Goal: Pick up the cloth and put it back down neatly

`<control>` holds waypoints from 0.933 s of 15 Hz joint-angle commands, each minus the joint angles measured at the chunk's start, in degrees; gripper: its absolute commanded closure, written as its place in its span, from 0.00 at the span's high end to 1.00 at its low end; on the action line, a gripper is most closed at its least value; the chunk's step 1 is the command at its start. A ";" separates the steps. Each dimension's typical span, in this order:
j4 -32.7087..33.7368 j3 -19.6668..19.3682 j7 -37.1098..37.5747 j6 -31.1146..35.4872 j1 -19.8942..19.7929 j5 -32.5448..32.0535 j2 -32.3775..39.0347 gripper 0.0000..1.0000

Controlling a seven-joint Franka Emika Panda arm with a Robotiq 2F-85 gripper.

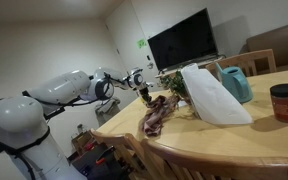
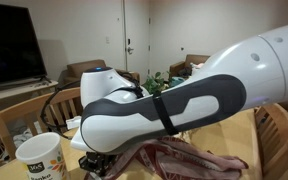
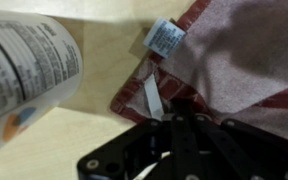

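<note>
Pick-up step is underway, judging by the pose: the pincer (image 3: 172, 124) is sitting with its jaws pressed together at the bottom centre of the wrist view. It looks to be pinching the near edge of the cloth (image 3: 234, 60), though the contact itself is dark and blurred, so the grip is a judgement. The cloth, maroon with paler mottling, is filling the right half of the wrist view. Its corner is pointing down-left, a white-and-blue label (image 3: 164, 38) is showing at top centre, and a plain white tag (image 3: 152, 98) is lying just above the pincer. In an exterior view the cloth (image 1: 159, 115) is lying bunched and elongated on the wooden table (image 1: 234, 145), left of centre. Its upper end is rising toward the pincer (image 1: 142, 90), so it is probably being lifted at one end while the rest is resting on the wood. A printed container (image 3: 24, 70) is crowding the left of the wrist view, just beside the cloth corner. The white sheet (image 1: 214, 95) is standing just right of the cloth, with the teal jug (image 1: 236, 82) and the dark-lidded jar (image 1: 284, 102) further right. In an exterior view the arm (image 2: 174, 100) is blocking most of the frame, the cloth (image 2: 189, 160) is showing below it, and the printed container (image 2: 42, 158) is sitting lower left. The next move is calling for a rise high enough to let the folds hang free, staying clear of the container and the sheet. Then comes a slow drag-and-lower so the cloth is laying out flat before release.
</note>
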 commanded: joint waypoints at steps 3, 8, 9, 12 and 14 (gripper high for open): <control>-1.85 5.34 -1.67 5.71 -1.01 -4.34 0.03 0.00; -1.83 8.32 -1.76 9.00 -2.13 -10.10 0.25 0.00; -1.96 8.63 -1.76 9.60 -2.41 -11.05 0.27 0.00; -2.60 10.28 -1.76 10.67 -3.50 -13.52 0.34 0.00; -3.07 11.99 -1.76 10.28 -4.25 -15.07 0.35 0.00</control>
